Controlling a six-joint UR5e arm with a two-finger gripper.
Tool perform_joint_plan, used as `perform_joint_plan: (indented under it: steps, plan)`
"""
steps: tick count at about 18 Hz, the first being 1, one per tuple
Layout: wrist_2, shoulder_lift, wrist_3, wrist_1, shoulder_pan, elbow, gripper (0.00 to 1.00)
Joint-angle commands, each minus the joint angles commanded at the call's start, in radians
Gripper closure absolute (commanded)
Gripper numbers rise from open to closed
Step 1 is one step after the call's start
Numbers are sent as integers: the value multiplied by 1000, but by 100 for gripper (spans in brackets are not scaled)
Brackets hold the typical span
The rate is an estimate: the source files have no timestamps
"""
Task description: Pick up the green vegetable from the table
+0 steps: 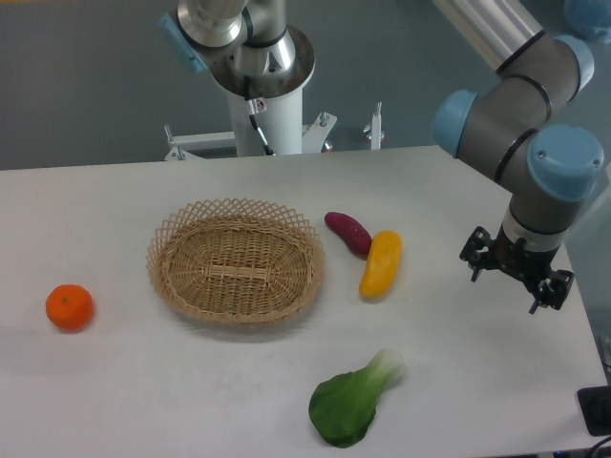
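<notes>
The green vegetable (349,403) lies on the white table (115,391) near the front edge, right of centre. Its dark green leaf points to the front left and its pale stem end to the back right. My gripper (516,270) hangs at the right side of the table, well above and to the back right of the vegetable, and apart from it. Only its black mount and short prongs show. The fingers are too small and dark to read, and I see nothing held in them.
A woven wicker basket (234,263) stands mid-table. A purple-red sweet potato (347,233) and a yellow oblong vegetable (381,264) lie just right of it. An orange (70,307) sits at the far left. A black object (597,410) is at the front right corner.
</notes>
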Motion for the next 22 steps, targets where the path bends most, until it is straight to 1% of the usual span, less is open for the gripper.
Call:
perform_joint_plan:
  steps: [4,8,11,15,18,22]
  plan:
    - [-2,2,-65,0,-31,-2,0]
    - [-5,2,-134,0,-90,-15,0]
    - [-52,-3,-144,2,-121,-28,0]
    - [-51,-14,-146,3,-153,-40,0]
    - [-51,-32,-154,5,-179,-41,0]
    - [-51,-75,-178,11,-216,-35,0]
